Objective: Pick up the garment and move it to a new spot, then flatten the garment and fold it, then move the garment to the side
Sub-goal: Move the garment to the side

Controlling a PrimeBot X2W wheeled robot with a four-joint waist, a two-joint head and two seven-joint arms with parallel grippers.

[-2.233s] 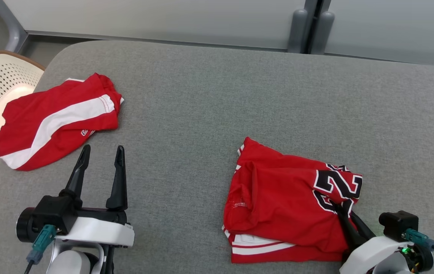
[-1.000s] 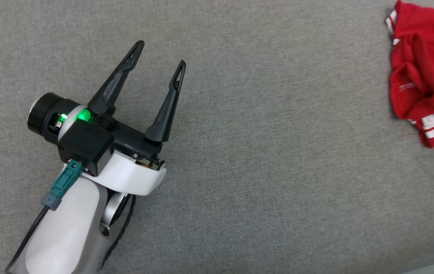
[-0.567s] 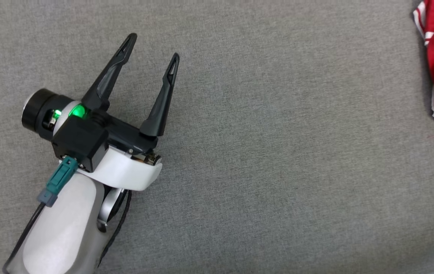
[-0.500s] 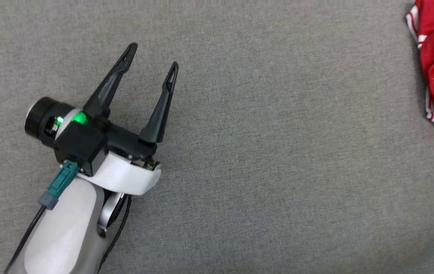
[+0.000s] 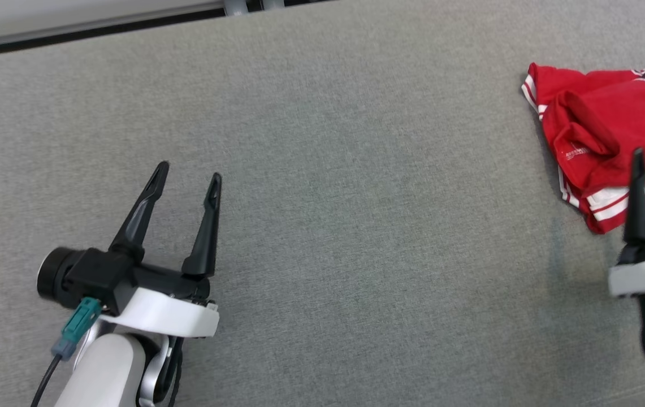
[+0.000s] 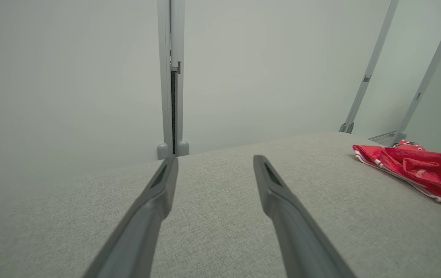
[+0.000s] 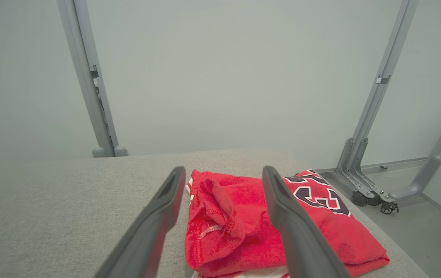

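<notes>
**Left tool (image 5: 189, 170) and right tool (image 7: 223, 170) both spread**

Near us, the left tool stands over the gray table (image 5: 356, 226), holding nothing. The right tool is empty also. Just beyond its fingers, the folded red garment (image 5: 599, 130) lies at the table's right edge.

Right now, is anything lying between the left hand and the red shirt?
No. In the head view the grey surface between the left hand and the red shirt is bare; the left wrist view agrees.
</notes>
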